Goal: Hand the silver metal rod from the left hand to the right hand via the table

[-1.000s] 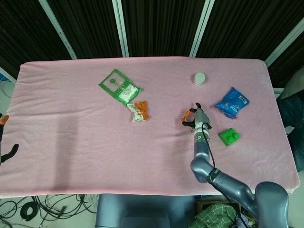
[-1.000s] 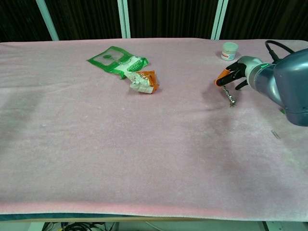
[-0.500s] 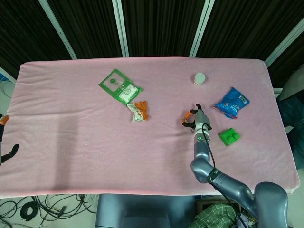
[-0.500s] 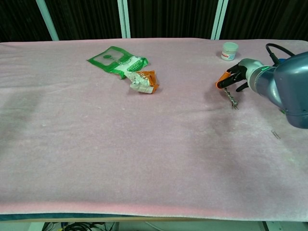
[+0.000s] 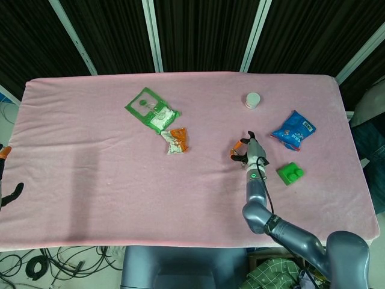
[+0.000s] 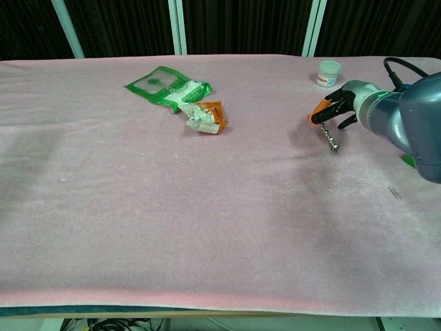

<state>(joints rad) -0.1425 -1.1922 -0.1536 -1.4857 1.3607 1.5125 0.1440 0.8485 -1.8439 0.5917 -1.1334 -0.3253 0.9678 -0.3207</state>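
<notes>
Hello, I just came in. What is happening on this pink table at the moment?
The right hand pinches the silver metal rod by its top, so the rod hangs down with its lower end at the pink table. The left hand waits at the table's far left edge, holding nothing visible. Snack packets and a small white jar lie untouched.

Matt pink cloth table cover (image 6: 172,207), glossy grey right arm (image 6: 406,124), shiny metal rod (image 6: 330,140)

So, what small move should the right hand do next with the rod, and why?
Probably lift a little. The right hand pinches the top of the silver metal rod, whose lower end seems to touch the pink table. The left hand waits far off at the table's edge.
</notes>
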